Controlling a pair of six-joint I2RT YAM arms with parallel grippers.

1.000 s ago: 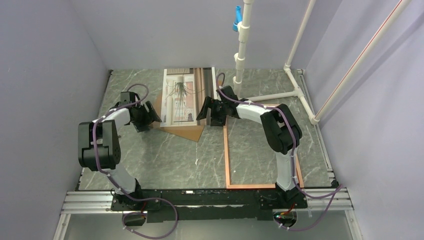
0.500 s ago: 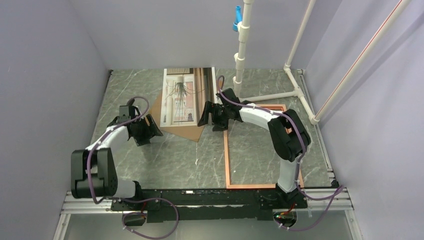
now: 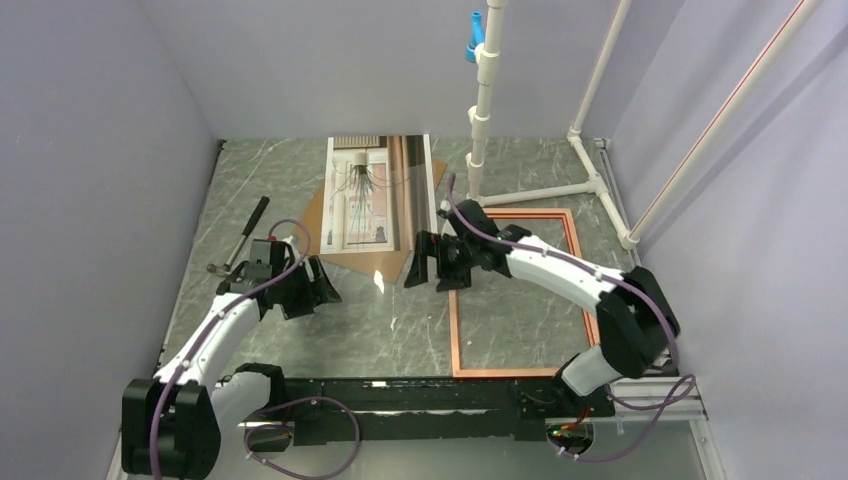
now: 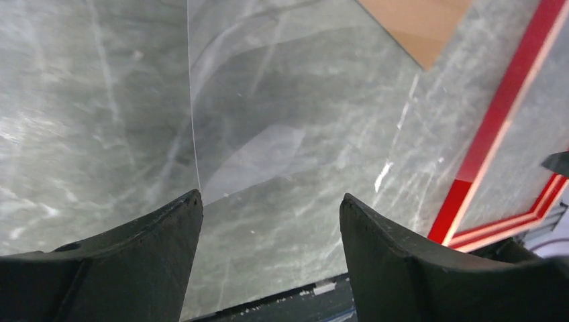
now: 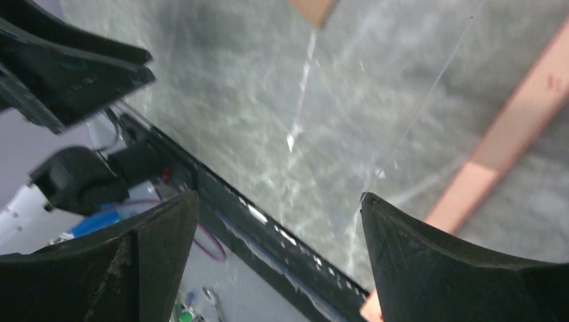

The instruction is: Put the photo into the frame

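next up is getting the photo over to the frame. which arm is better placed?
Right, probably. Its open hand hangs between the photo and the frame, by the frame's left edge. The left hand, also open, is on the photo's other side, away from the frame.

We see the photo lying on a board (far centre of the worktop), with the frame to its right.

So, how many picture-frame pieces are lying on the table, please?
4: the photo at far centre, the backing board under it, the frame at right, a clear sheet left of the frame; others may be hidden.
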